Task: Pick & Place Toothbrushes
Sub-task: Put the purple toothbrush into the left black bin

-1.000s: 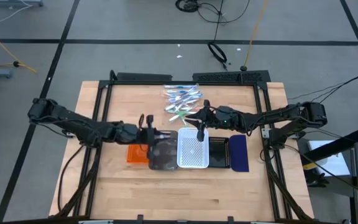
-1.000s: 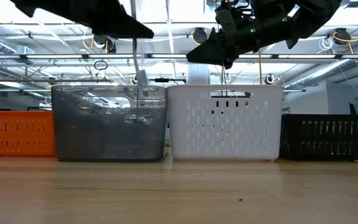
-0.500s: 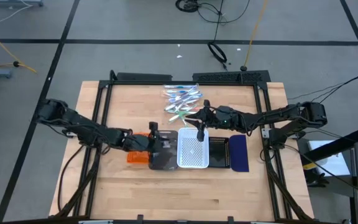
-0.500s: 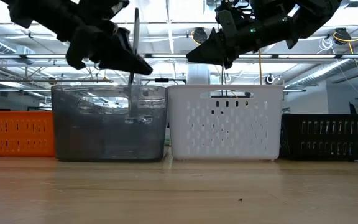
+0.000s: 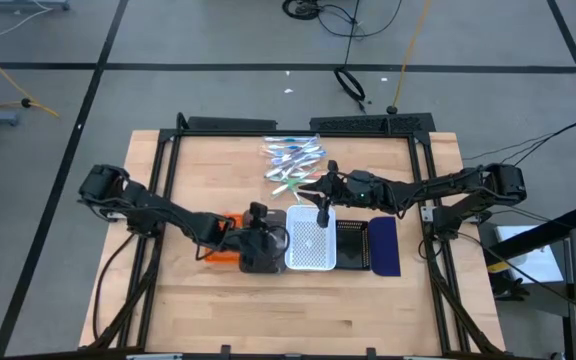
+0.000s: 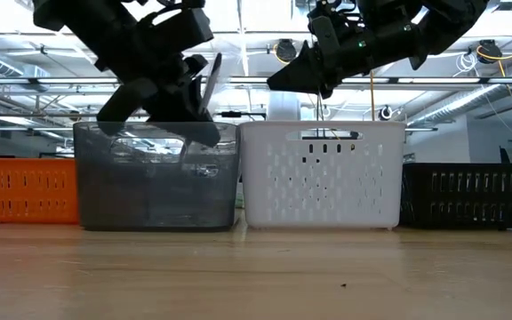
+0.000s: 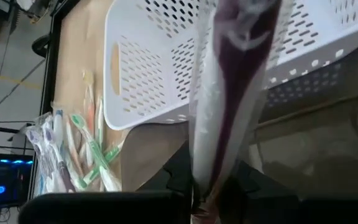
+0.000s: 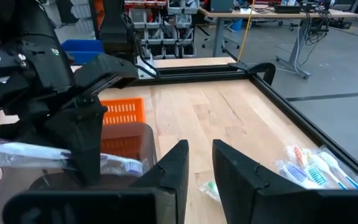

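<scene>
My left gripper point(image 6: 201, 116) hangs tipped down over the smoky grey tray point(image 6: 158, 178), shut on a toothbrush point(image 7: 229, 93) in a clear wrapper with a dark purple streak. The toothbrush point(image 6: 212, 82) sticks up out of the gripper, leaning. The other toothbrushes point(image 5: 290, 165) lie in a loose pile on the wood behind the trays. My right gripper point(image 8: 199, 152) waits level above the far rim of the white tray point(image 5: 310, 250). Its fingers stand a small gap apart, with nothing showing between them. My left gripper pinches the toothbrush partway along point(image 7: 207, 183) between its two fingers. The fingers slant down from the table's left. The toothbrush sticks out above and below them, tilted. It is clear of the grey tray's rim and of the white tray beside it.
Five trays stand in a row across the table's middle: orange point(image 6: 25, 187), grey, white, black point(image 6: 469, 196) and navy point(image 5: 385, 245). The left arm point(image 5: 168, 215) crosses above the orange tray. Bare wood lies in front of the trays point(image 5: 288, 310).
My left gripper has sunk toward the grey tray, tipping nose-down and rolling. The toothbrush in it, upright a second ago, now leans and sits lower over the tray.
</scene>
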